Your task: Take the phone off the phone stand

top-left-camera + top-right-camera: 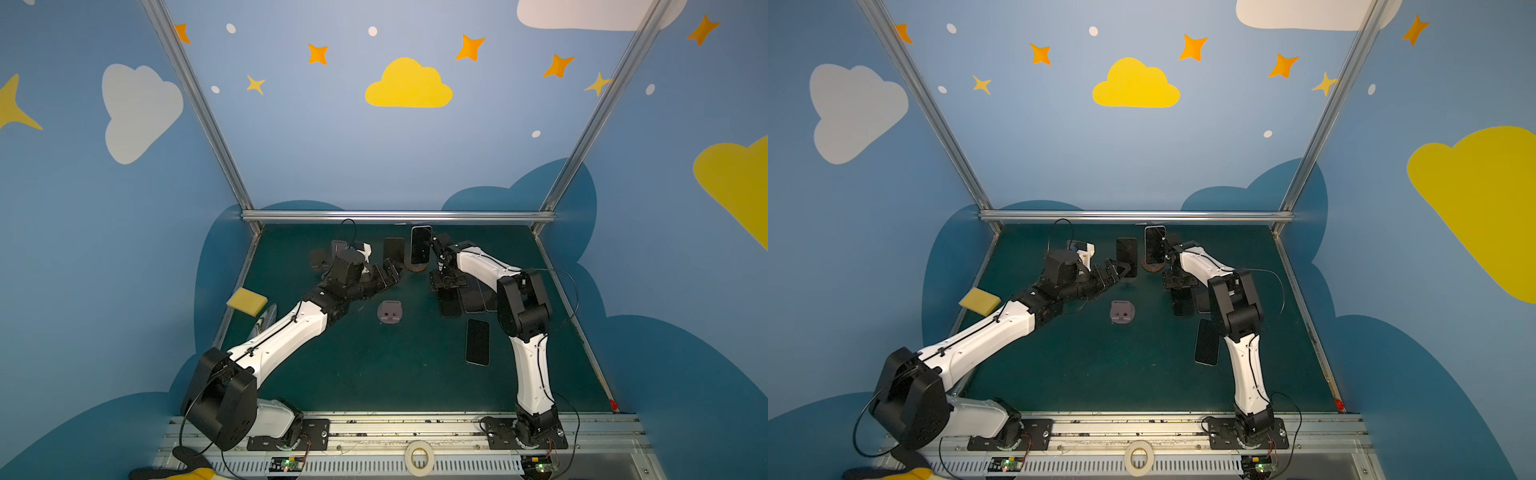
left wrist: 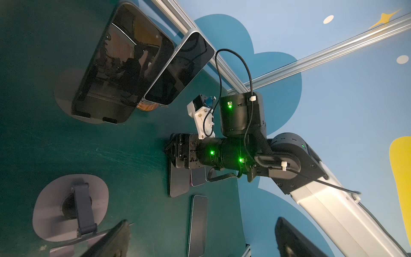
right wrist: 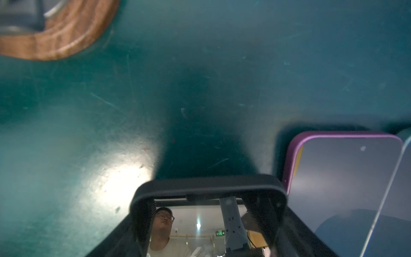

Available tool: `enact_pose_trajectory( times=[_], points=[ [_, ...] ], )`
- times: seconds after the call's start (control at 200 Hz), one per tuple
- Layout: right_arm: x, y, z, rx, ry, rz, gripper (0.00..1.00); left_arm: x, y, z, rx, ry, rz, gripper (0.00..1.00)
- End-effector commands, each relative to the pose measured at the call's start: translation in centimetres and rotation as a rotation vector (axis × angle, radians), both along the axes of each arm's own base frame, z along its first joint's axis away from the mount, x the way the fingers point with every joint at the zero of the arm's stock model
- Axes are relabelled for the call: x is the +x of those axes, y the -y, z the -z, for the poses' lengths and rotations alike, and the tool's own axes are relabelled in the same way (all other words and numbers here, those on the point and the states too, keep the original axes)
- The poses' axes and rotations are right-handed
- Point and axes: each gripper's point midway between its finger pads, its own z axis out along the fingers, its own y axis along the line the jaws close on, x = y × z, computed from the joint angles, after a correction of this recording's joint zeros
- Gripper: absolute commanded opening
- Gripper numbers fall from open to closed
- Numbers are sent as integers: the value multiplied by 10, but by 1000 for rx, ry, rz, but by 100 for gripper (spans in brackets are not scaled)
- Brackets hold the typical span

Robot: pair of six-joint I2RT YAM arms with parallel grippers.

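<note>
Two phones stand upright at the back in both top views. One phone [image 1: 420,245] [image 2: 182,66] rests in a wooden stand [image 1: 417,267] [image 3: 62,37]. The other phone [image 1: 393,249] [image 2: 124,66] leans on a grey stand [image 2: 64,93]. My left gripper [image 1: 392,272] [image 2: 200,240] hovers just in front of that one, open and empty. My right gripper [image 1: 446,283] [image 3: 206,240] points down at the table. A black-cased phone [image 3: 206,189] lies flat between its fingers [image 3: 124,240]. They sit so close to the case that I cannot see a gap.
An empty grey stand [image 1: 390,311] [image 2: 71,207] sits mid-table. Flat phones lie beside the right gripper, one in a purple case [image 3: 342,173], and another phone [image 1: 477,341] lies nearer the front. A yellow sponge [image 1: 246,300] sits at the left edge.
</note>
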Motion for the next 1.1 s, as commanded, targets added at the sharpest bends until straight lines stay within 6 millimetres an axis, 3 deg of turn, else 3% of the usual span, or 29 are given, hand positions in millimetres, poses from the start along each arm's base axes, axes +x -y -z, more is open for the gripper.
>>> enact_pose_trajectory(
  times=[0.0, 0.29, 0.466, 0.576, 0.881, 0.996, 1.096],
  points=[
    [0, 2, 16, -2, -19, 1, 78, -1, 3, -20, -8, 53, 20, 100],
    [-1, 2, 18, 5, -30, 3, 78, -2, 4, -19, -2, 54, 23, 100],
    [1, 3, 10, 6, -13, 4, 78, -3, 5, -19, 1, 56, 24, 100],
    [5, 1, -11, 18, 22, 0, 78, -3, 4, -20, 6, 65, 25, 100],
    [6, 4, -93, 48, 154, -5, 83, -4, -7, -31, 10, 105, -27, 100],
    [-10, 3, -120, 103, 205, 42, 83, -3, -17, -34, 22, 129, -71, 100],
    [-41, 9, -123, 143, 238, 120, 83, 0, -26, -36, 57, 153, -116, 100]
  ],
)
